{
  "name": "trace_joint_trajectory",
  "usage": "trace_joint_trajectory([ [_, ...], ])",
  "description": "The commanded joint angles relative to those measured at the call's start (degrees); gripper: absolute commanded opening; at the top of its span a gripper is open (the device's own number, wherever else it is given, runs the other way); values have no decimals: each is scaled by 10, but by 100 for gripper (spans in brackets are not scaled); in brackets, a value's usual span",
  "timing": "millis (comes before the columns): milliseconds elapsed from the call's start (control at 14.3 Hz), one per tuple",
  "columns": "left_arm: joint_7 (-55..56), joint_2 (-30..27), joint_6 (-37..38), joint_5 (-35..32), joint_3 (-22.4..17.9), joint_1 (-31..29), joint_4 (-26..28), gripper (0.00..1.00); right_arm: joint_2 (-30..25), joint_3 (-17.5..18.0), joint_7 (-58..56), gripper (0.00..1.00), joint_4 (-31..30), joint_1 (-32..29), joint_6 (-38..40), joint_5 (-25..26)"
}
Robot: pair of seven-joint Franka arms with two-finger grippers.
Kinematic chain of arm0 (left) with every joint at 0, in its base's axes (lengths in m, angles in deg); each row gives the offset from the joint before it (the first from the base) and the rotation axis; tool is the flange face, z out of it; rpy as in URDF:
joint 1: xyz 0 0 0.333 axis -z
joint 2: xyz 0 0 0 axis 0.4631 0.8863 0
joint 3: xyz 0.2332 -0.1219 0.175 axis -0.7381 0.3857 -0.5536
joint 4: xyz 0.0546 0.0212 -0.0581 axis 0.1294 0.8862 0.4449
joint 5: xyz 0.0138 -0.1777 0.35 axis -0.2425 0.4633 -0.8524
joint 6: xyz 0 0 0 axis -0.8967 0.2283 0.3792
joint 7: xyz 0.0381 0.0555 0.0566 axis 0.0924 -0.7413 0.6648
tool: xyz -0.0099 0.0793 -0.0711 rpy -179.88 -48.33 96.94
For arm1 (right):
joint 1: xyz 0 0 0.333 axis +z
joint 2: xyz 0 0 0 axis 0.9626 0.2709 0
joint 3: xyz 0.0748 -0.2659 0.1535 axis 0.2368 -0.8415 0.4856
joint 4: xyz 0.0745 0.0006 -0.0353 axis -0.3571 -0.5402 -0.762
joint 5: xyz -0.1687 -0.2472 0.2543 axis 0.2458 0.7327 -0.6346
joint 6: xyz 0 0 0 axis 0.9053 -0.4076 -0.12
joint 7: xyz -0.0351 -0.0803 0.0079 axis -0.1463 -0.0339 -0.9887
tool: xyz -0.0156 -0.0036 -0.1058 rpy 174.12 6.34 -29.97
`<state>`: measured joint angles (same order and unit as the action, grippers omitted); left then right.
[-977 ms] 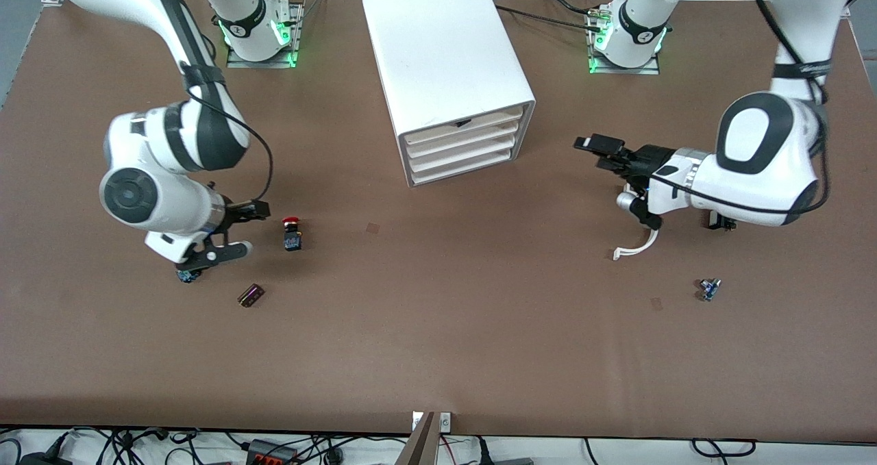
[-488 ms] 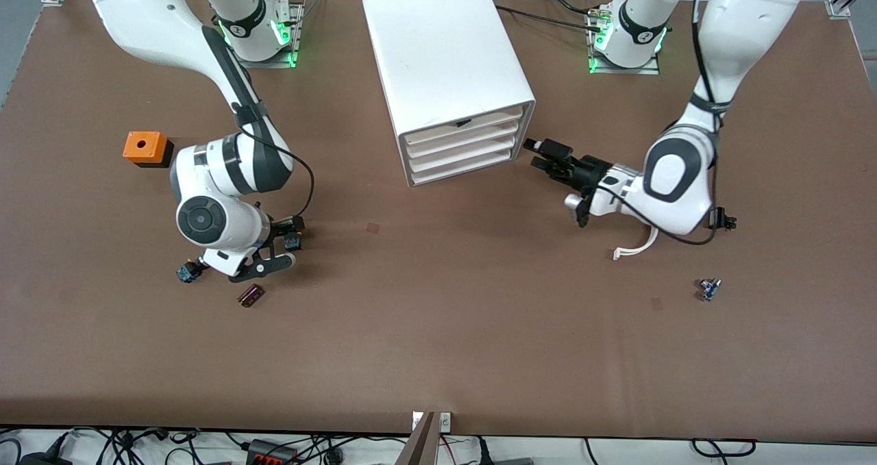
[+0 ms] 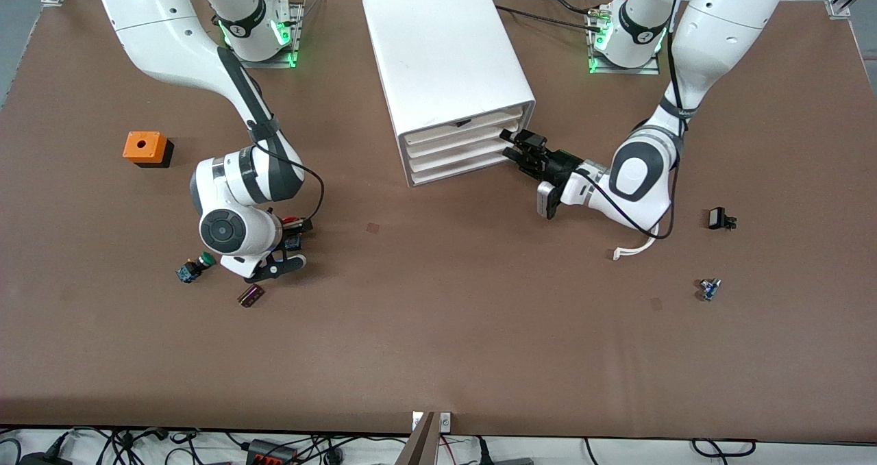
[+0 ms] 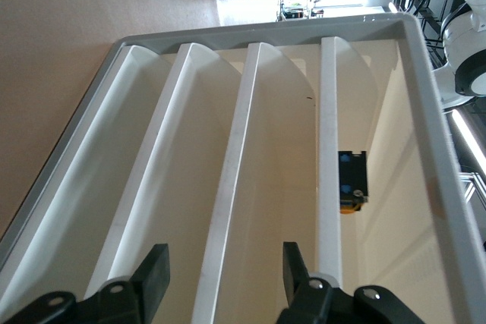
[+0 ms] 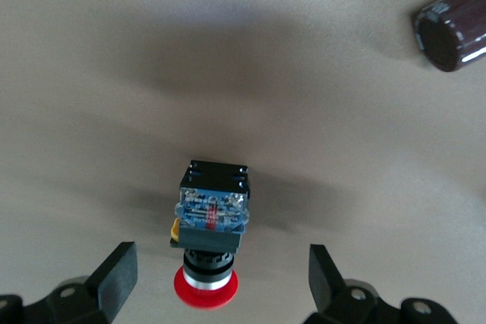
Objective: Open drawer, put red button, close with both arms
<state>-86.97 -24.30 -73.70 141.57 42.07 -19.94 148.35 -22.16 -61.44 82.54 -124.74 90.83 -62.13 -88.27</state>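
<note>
The right gripper (image 5: 219, 282) has its jaws spread wide, with the red button (image 5: 210, 233) lying between them on the table (image 3: 438, 328), touching neither finger. A dark cylindrical capacitor (image 5: 454, 26) lies well off to one side of the jaws.

The left gripper (image 4: 220, 278) is also spread open, its fingertips level with the fronts of the white cabinet (image 3: 449, 68); the second drawer (image 3: 460, 147) is shut, its front edge between the fingers, untouched.

Compared with half a second ago, the left gripper has reached the drawer fronts, and the right gripper has moved in around the button.
</note>
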Motion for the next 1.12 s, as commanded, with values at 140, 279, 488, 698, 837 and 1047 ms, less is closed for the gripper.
trace_joint_trajectory([
  [140, -28, -4, -29, 36, 30, -4, 31, 17, 8, 1, 6, 94, 6, 1, 0, -39],
  [279, -28, -4, -24, 36, 30, -5, 33, 8, 12, 2, 5, 88, 7, 1, -1, -40],
  [488, -28, -2, -24, 36, 30, -6, 32, 3, 12, 1, 0, 83, 7, 6, -2, -35],
  [698, -25, 2, -25, 35, 26, -11, 24, 3, 16, 0, -5, 81, 7, 1, -2, -33],
  [837, -20, 14, -25, 30, 20, -20, 3, 2, 16, 0, -5, 80, 7, 2, -2, -33],
  [1047, -20, 60, -25, 11, 19, -41, -48, 3, 21, 0, -5, 79, 8, 2, -2, -32],
])
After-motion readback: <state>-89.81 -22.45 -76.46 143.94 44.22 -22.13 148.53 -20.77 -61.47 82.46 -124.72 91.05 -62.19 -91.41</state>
